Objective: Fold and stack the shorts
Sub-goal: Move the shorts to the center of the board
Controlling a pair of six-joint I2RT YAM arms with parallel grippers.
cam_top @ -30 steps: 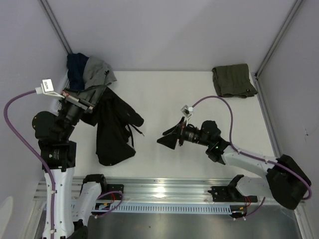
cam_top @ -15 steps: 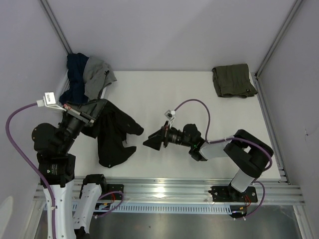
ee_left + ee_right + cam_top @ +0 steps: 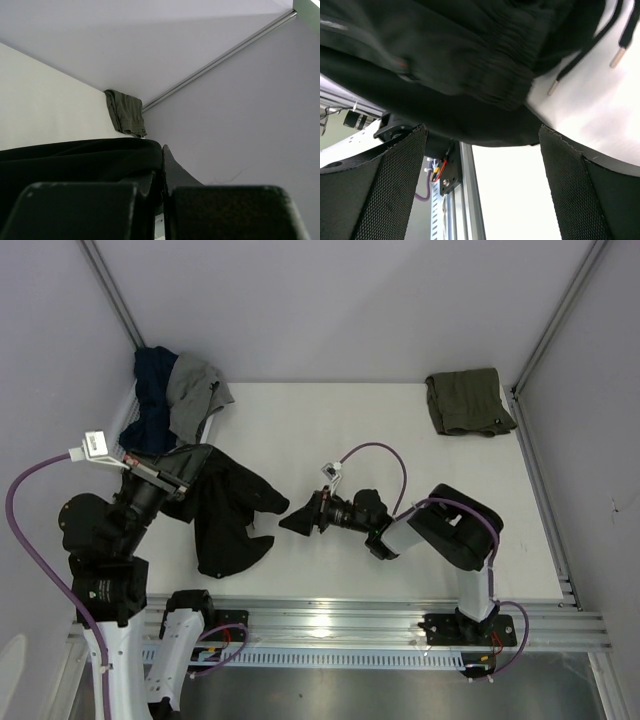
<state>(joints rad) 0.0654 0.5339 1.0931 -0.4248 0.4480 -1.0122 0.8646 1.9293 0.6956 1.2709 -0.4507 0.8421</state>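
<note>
White and matte, the table (image 3: pixel 380 440) sits between pale grey walls (image 3: pixel 350 300) edged with aluminium rails (image 3: pixel 110 290). From above, the black shorts (image 3: pixel 225 515) hang over it in soft, crumpled folds. The left gripper (image 3: pixel 178 468) sits at their far left edge, jaws pressed together on a fold of that cloth. The right gripper (image 3: pixel 296 521) is just right of the black shorts, jaws spread wide and holding nothing. Well to the right of the black shorts, in the back corner, the olive shorts (image 3: pixel 468 402) are folded into a neat rectangle. Behind the black shorts, a loose pile of navy and grey garments (image 3: pixel 178 390) slumps against the wall.

At the left wrist, the blocky dark fingers (image 3: pixel 75 210) meet with no gap, and smooth black fabric bulges over them from the left. The olive shorts show beyond it as a small creased oblong at the foot of the wall.

At the right wrist, the pads (image 3: pixel 380 185), covered in a fine mesh texture, stand far apart. The black shorts fill the top of the view. A ribbed waistband (image 3: pixel 505 75) shows there, and two round drawcords (image 3: pixel 600 35) with pale tips hang from the cloth. The lowest dark edge hangs at the mouth of the jaws. The blur makes it hard to say whether it reaches between the tips.
</note>
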